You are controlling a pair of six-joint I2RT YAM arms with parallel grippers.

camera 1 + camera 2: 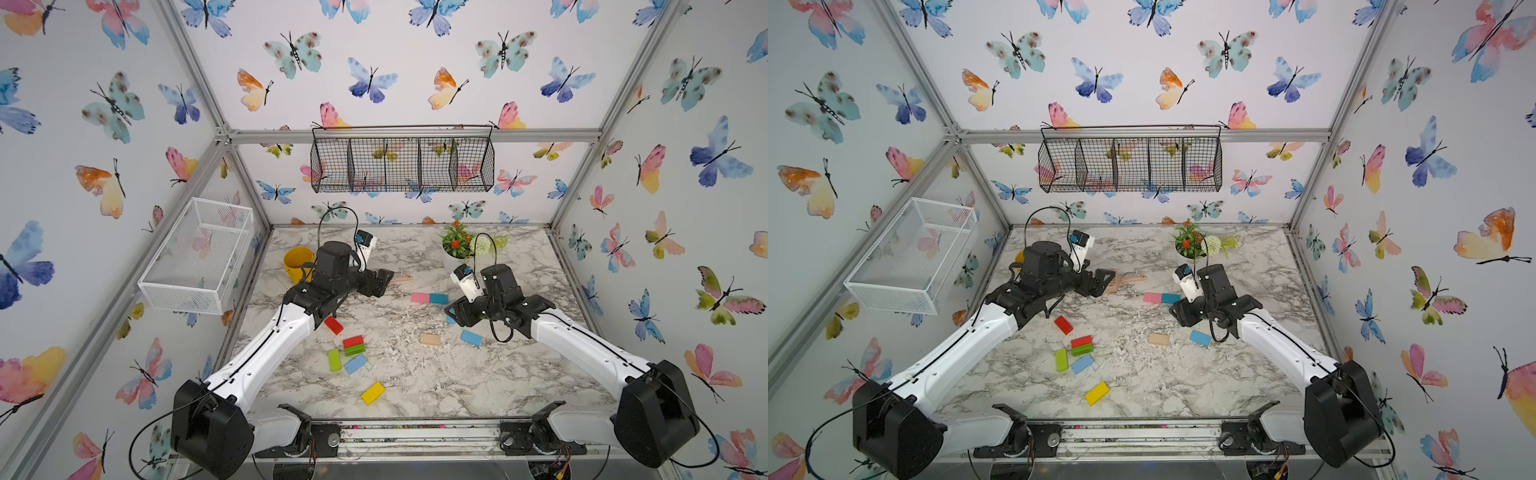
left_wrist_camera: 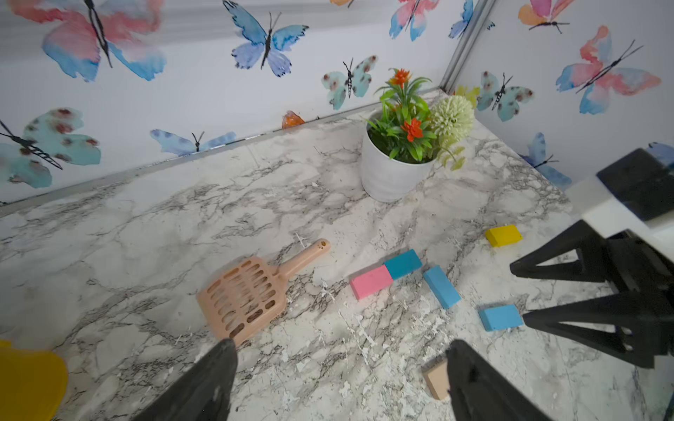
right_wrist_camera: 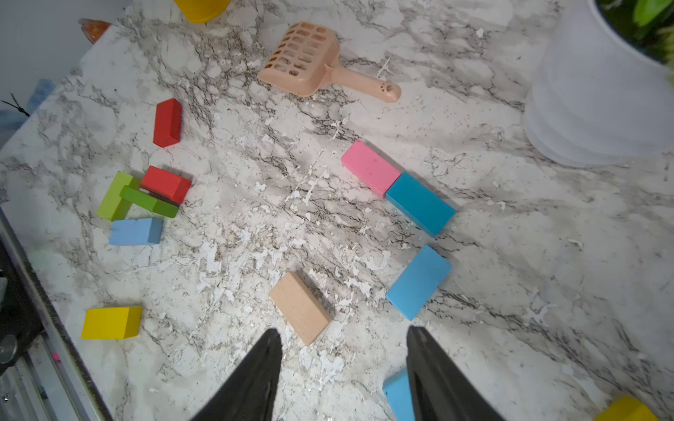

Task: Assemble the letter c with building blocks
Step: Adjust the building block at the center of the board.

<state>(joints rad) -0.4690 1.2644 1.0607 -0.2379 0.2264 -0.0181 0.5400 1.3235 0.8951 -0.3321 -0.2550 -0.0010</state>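
Observation:
The building blocks lie scattered on the marble table. A pink block [image 1: 420,297] and a teal block [image 1: 439,298] touch end to end; a light blue one [image 3: 418,281] lies just past the teal. A tan block [image 1: 429,339] and another light blue block [image 1: 471,338] lie nearer the front. Red [image 1: 333,325], red [image 1: 353,341], green [image 1: 354,350], light green [image 1: 334,360], light blue [image 1: 355,364] and yellow [image 1: 372,393] blocks lie front left. My right gripper [image 3: 343,331] is open and empty, short of the tan block [image 3: 299,308]. My left gripper [image 2: 339,350] is open and empty, by the scoop.
A tan slotted scoop [image 2: 251,291] lies at the back middle. A yellow cup [image 1: 298,262] stands back left and a white potted plant [image 1: 457,245] back right. Another yellow block [image 2: 503,235] lies near the plant. Wire baskets hang on the back and left walls.

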